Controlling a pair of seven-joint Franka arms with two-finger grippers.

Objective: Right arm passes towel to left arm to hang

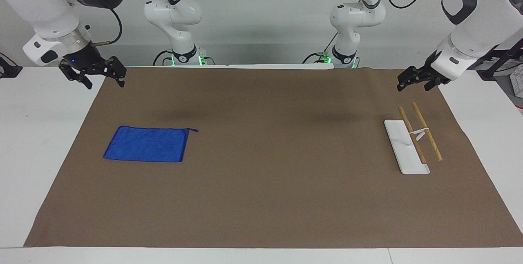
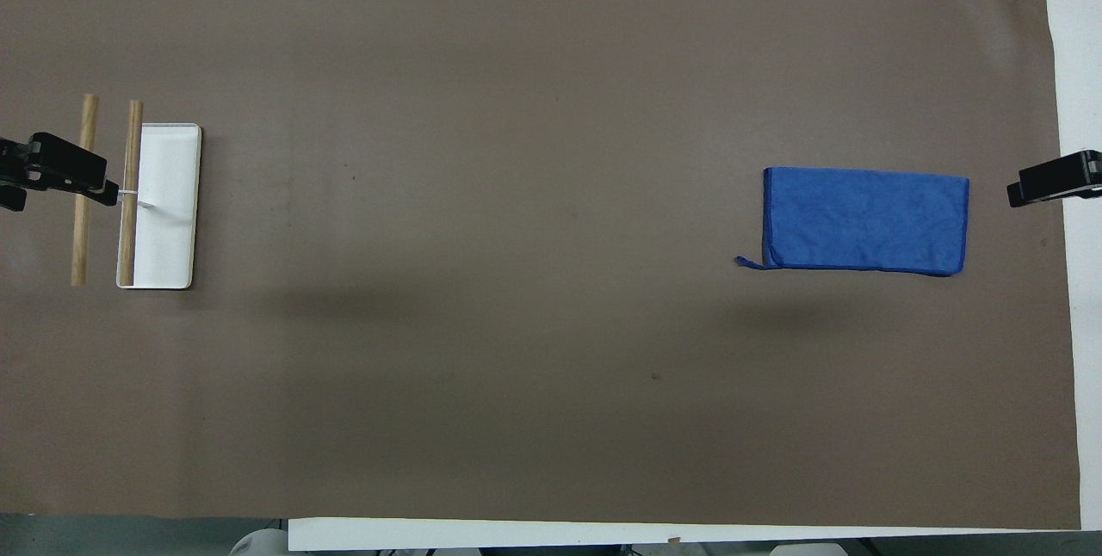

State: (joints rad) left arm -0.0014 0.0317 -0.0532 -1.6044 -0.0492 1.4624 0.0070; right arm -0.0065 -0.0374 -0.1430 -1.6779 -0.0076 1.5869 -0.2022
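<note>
The blue towel (image 1: 147, 144) lies flat on the brown mat toward the right arm's end, its corner loop pointing toward the table's middle; it also shows in the overhead view (image 2: 865, 231). My right gripper (image 1: 105, 81) hangs open and empty over the mat's edge at that end, apart from the towel; its tip shows in the overhead view (image 2: 1046, 182). My left gripper (image 1: 413, 85) hangs open and empty over the mat at the left arm's end, and in the overhead view (image 2: 52, 182) it covers part of the rack.
A rack (image 1: 408, 149) with a white base and two wooden rails (image 1: 427, 131) stands at the left arm's end; it also shows in the overhead view (image 2: 164, 203). The brown mat (image 1: 265, 174) covers most of the white table.
</note>
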